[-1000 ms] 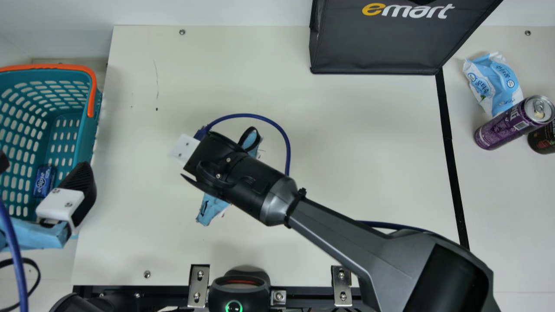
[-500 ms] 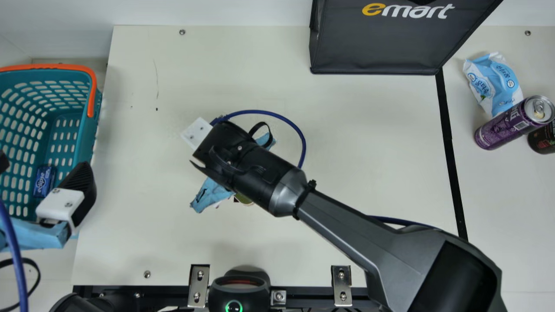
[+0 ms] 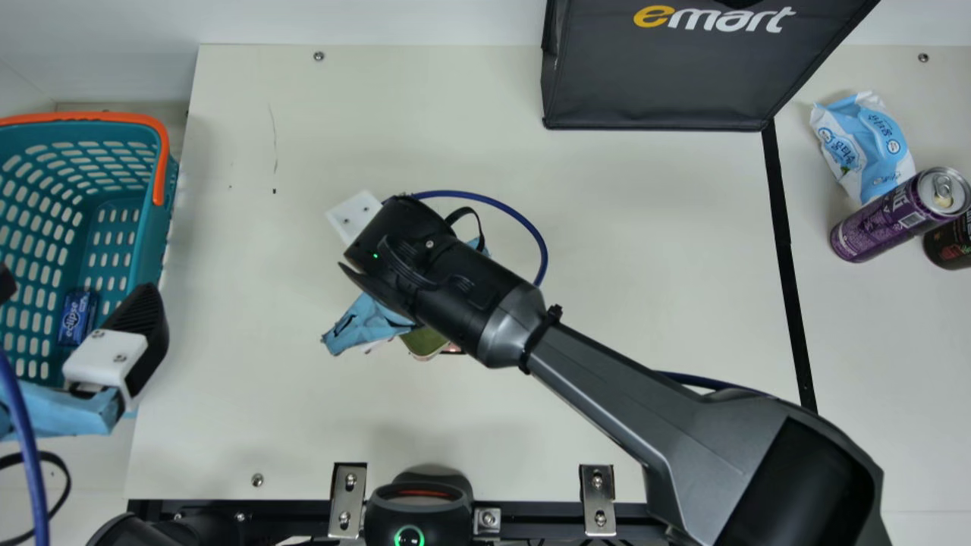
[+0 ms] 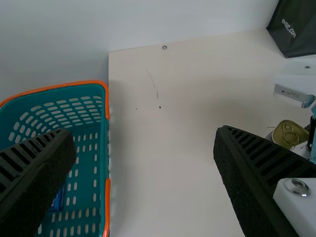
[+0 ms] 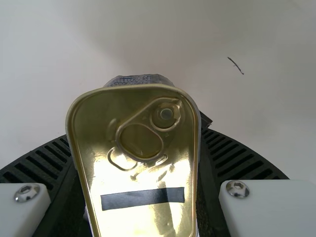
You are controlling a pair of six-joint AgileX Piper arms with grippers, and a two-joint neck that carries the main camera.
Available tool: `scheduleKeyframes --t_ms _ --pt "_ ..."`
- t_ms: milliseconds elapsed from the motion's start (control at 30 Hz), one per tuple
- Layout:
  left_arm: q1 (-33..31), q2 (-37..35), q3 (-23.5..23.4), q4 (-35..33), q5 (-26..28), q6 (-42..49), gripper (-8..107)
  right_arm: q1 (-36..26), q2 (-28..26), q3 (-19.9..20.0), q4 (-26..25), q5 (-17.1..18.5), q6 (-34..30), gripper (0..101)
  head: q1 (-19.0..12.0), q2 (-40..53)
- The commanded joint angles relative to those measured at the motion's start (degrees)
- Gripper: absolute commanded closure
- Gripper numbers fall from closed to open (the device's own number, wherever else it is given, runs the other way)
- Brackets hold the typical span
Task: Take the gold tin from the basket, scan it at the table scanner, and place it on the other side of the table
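Standing at six o'clock in the main view, at the near edge of the table point(image 3: 645, 243), is the table scanner point(image 3: 410, 523). The gold tin point(image 3: 423, 344) is farther in, partly under the arm, a little toward seven o'clock from the middle, and apart from the scanner. The fingers of the right gripper point(image 5: 136, 131) are clamped on its two sides, so the taking from the basket is done. Whether the scan is also done, I cannot tell from these pictures; the placing remains to do.

At nine o'clock, the left gripper point(image 3: 74, 292) has its fingers apart with nothing between them, by the near part of the basket point(image 3: 148, 227). Inside it lies a small blue box point(image 3: 77, 317).

Toward three o'clock, past the black line point(image 3: 789, 265), a purple can point(image 3: 876, 227) is beside a dark can point(image 3: 952, 246), with a pack of wipes point(image 3: 865, 148) just beyond. Probably this is the side where the tin must go, after the scan. Farthest, between one and two o'clock, is a dark shopping bag point(image 3: 660, 83).
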Motion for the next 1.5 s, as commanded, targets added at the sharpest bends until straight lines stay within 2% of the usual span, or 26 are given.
scheduleKeyframes --t_ms 0,333,633,1267,1467 --pt "0.0 0.0 0.0 0.0 0.0 0.0 9 -0.2 0.0 0.0 0.5 0.0 1.1 101 -1.7 -0.1" --pt "0.0 0.0 0.0 0.0 0.0 0.0 9 -0.3 0.5 -1.1 1.1 0.0 8.8 101 -1.7 -0.1" --pt "0.0 0.0 0.0 0.0 0.0 0.0 9 -0.3 0.8 -1.3 -0.8 0.0 17.0 101 -1.7 -0.1" --pt "0.0 0.0 0.0 0.0 0.0 0.0 9 0.5 -1.6 2.2 -4.0 0.0 30.3 101 -1.7 -0.1" --pt "0.0 0.0 0.0 0.0 0.0 0.0 9 0.9 -1.9 2.2 -4.5 0.0 33.6 101 -1.7 -0.1"
